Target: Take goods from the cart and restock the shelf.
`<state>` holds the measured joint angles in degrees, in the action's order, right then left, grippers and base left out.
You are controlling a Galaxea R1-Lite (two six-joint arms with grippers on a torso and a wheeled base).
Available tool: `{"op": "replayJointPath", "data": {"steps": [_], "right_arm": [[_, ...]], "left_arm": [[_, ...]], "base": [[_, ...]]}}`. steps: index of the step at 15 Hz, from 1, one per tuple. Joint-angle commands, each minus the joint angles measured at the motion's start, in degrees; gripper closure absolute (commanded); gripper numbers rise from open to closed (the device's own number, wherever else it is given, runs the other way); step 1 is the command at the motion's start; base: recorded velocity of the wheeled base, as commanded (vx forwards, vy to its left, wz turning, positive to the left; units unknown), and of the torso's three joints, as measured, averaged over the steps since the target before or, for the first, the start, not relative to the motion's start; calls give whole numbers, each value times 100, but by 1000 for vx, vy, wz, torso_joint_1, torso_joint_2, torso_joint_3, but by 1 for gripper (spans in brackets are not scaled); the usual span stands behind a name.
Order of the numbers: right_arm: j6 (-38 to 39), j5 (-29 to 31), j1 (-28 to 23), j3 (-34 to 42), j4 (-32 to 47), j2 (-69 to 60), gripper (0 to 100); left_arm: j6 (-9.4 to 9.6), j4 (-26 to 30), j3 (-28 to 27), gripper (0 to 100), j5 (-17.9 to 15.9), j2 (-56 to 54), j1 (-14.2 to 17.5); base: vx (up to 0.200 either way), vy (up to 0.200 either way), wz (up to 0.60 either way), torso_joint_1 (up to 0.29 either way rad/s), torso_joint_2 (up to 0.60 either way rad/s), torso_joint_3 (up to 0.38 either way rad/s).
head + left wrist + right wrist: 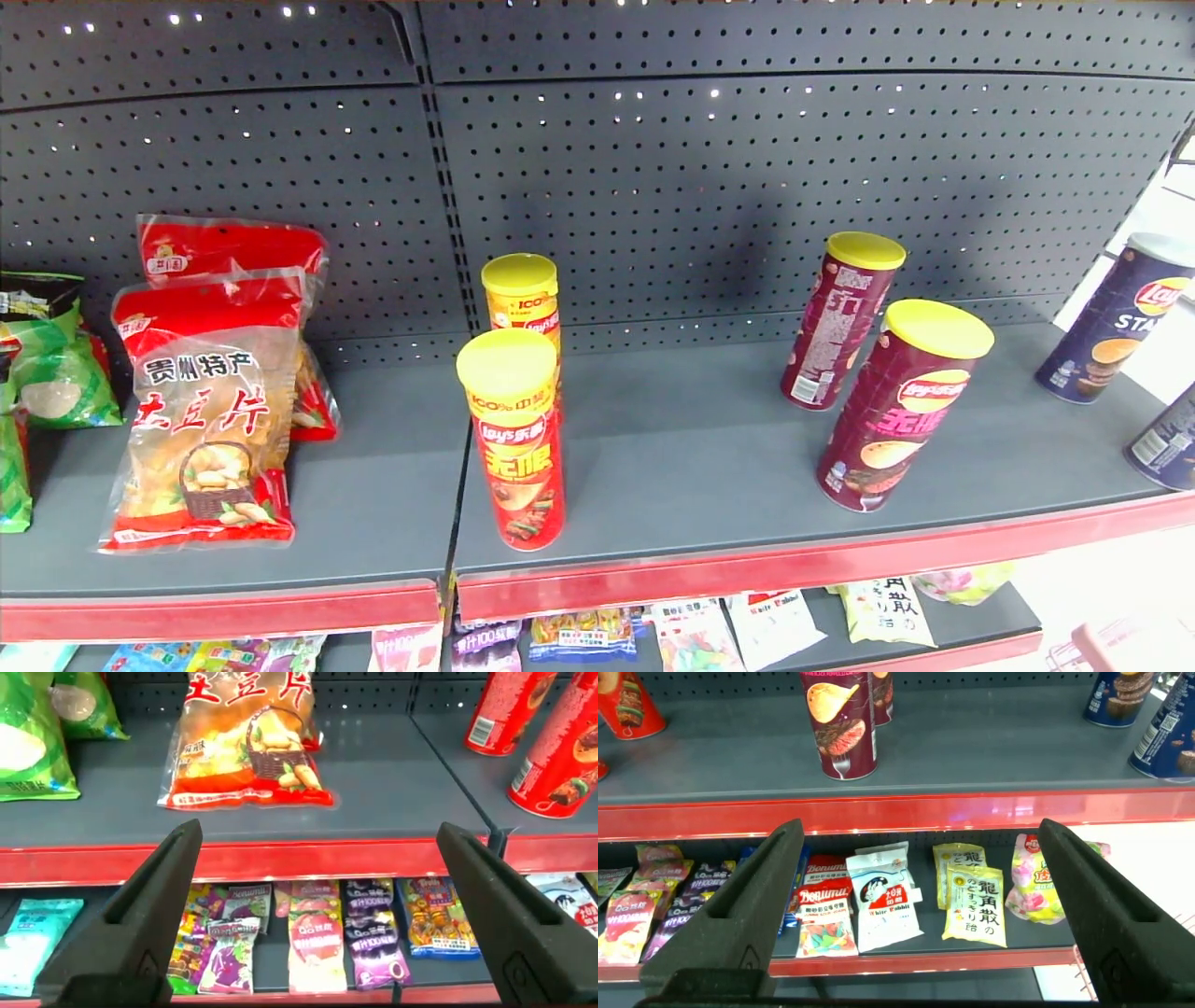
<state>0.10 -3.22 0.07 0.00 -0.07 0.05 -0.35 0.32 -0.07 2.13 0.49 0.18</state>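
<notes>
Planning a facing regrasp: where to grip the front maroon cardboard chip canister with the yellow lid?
Probably the mid-body of the front maroon yellow-lidded canister, jaws horizontal, coming straight in from the shelf's red front edge. It stands upright near that edge with open space either side.

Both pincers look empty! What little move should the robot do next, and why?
Probably it should back away from the shelf and turn toward the cart to fetch an item. The left pincer and right pincer are both open and hold nothing. There is also bare shelf space between the red chip can and the maroon chip can.
</notes>
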Motion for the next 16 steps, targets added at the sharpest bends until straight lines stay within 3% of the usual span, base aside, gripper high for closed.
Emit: {"op": "replayJointPath", "data": {"steps": [1, 12, 16], "right_arm": [[-1, -3, 1, 0, -1, 4, 0], [17, 5, 1, 0, -1, 4, 0], [17, 5, 1, 0, -1, 4, 0]], "left_arm": [[-17, -5, 7, 0, -20, -31, -27], [18, -5, 7, 0, -38, -31, -27], [18, -5, -1, 0, -38, -31, -27]], "base": [[0, 0, 0, 0, 0, 0], [0, 0, 0, 0, 0, 0], [-200, 0, 0, 10, 4, 4]]}}
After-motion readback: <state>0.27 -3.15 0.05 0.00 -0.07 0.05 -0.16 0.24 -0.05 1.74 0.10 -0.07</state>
